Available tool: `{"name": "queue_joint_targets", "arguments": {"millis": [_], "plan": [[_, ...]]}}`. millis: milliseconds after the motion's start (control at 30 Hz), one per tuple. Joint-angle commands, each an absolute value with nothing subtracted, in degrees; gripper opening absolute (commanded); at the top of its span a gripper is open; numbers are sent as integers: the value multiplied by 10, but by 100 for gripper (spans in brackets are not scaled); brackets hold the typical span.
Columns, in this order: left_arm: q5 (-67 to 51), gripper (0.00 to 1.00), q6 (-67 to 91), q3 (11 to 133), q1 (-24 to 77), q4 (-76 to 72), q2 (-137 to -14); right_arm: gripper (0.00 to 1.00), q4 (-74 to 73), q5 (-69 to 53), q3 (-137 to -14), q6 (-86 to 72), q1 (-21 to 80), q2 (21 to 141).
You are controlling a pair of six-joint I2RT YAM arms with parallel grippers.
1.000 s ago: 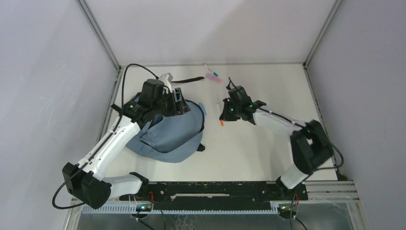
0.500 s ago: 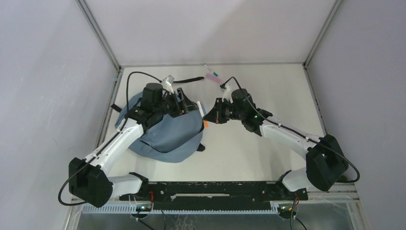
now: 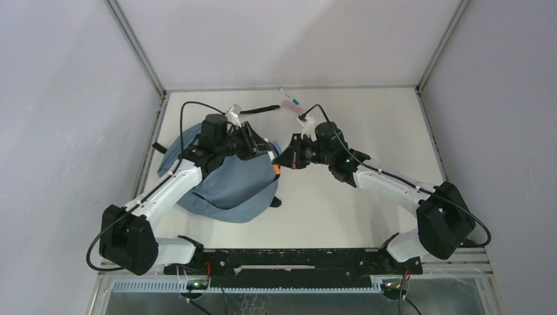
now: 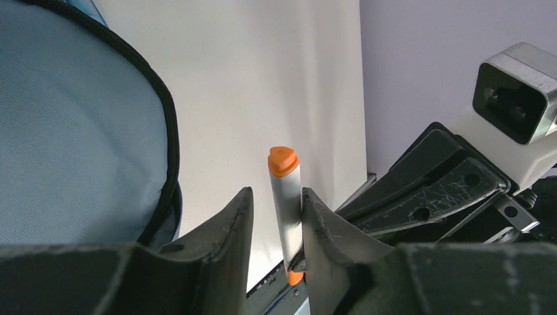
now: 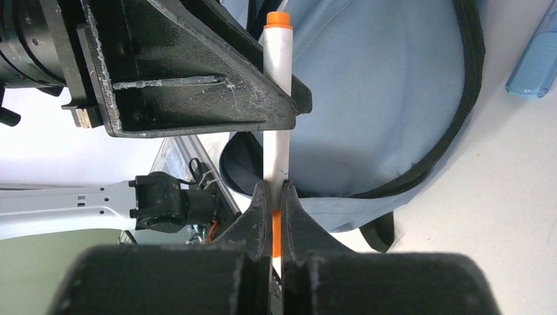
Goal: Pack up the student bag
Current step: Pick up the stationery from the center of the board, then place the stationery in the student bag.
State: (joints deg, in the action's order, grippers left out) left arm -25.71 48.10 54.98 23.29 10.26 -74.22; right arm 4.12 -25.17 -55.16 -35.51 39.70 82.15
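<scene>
While the right jaws clench an orange-capped marker, the left jaws stand parted around it.

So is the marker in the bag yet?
Out: the right gripper holds the marker by the bag, inside the open left gripper.

My work table is a plain off-white surface. Pale lavender-grey walls box it in at the back and on both sides of me. Thin metal frame posts rise along the back corners. The light is soft and even, with faint shadows.
</scene>
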Motion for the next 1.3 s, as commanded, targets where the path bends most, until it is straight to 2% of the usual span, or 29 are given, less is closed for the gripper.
{"name": "queue_joint_targets", "arguments": {"millis": [0,100,167,200,267,300,367,500,600,667,833,1267], "plan": [[-255,35,497,554,232,74,-738,0,83,-260,-557,-364,402,825],[-262,25,499,564,232,73,-740,0,83,-259,-557,-366,404,830],[-267,5,498,568,232,73,-740,0,83,-258,-557,-368,404,831],[-264,1,495,572,232,85,-739,9,81,-257,-557,-370,404,831],[-238,0,466,594,231,137,-738,60,75,-258,-557,-373,401,827],[-216,0,442,612,231,179,-738,73,69,-263,-557,-375,398,823],[-129,0,367,668,231,286,-743,81,50,-262,-557,-365,394,808],[63,0,260,793,231,463,-761,82,3,-221,-548,-330,380,764],[201,0,197,822,231,505,-766,83,3,-224,-517,-334,347,739],[251,0,158,823,232,505,-776,83,6,-236,-498,-341,324,728],[292,0,86,825,232,476,-840,83,14,-246,-469,-352,288,712],[337,0,53,799,245,424,-942,82,18,-251,-448,-357,280,700]]}}
